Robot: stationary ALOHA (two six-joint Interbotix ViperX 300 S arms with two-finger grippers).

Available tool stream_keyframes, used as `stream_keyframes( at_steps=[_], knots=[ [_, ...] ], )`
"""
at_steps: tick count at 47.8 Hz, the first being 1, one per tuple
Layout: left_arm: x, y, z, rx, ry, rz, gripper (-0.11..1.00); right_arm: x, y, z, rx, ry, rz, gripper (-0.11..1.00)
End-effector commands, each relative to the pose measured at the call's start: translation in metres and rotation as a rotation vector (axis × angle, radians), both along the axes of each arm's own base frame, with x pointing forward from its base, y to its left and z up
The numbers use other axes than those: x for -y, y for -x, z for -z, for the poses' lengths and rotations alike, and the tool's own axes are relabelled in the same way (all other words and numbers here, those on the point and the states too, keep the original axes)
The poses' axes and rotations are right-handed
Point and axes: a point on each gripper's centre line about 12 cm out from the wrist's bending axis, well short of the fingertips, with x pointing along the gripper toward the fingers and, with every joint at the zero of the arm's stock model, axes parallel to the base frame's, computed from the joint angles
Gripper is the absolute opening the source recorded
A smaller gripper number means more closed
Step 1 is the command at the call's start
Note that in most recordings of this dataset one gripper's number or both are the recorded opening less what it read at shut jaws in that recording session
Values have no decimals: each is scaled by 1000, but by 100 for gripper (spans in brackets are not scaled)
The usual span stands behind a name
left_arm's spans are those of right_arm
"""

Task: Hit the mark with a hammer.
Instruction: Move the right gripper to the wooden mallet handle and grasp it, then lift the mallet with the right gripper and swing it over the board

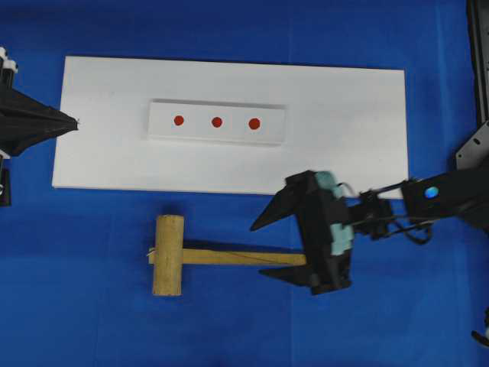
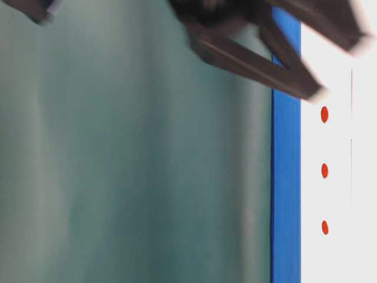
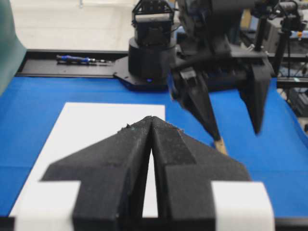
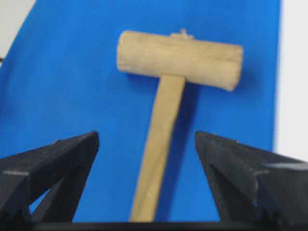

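Hammer (image 4: 161, 120) handle lies between spread right hand (image 4: 147, 144) fingers; no writing legible.

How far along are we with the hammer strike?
Done: nothing yet; the hammer lies on the blue cloth, ungripped. In hand: the right gripper is open, straddling its handle. The left gripper is shut, idle. Left: grasp, lift, strike the mark.

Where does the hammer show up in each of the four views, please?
Overhead: hammer at lower centre on the blue cloth, head left, handle running right under the right end effector.
Table-level: not in it.
Left wrist: only the handle's end shows, right of centre.
Right wrist: centre, head on top, handle coming down between the open fingers.
Shared landmark: the right end effector, above the handle's end.
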Motion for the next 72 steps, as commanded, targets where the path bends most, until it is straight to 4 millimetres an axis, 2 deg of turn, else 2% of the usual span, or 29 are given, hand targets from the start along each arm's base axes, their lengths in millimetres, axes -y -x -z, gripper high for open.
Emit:
stream_keyframes(
  at_steps=[1,17,31,36,41,53,55,63,72],
  knots=[
    [0,-1,-4,12,3,1,0,-3,-15,0,52,-34,24,89],
    [0,-1,1,-2,5,1,0,-9,-46,53,8,-93,120,90],
    [0,0,4,-9,3,1,0,-15,-49,89,-93,-113,167,90],
    [0,-1,5,-12,3,1,0,-15,-47,95,-116,-105,167,90],
    [0,0,4,-11,3,1,0,-18,-48,93,-107,-90,150,83],
    [0,0,4,-11,3,1,0,-20,-51,90,-91,-63,125,16],
    [0,0,4,-11,3,1,0,-20,-52,87,-84,-65,123,10],
    [0,0,4,-11,5,1,0,-20,-55,71,-48,-77,122,10],
    [0,0,4,-15,5,0,0,-9,-54,32,-4,-103,136,10]
  ],
)
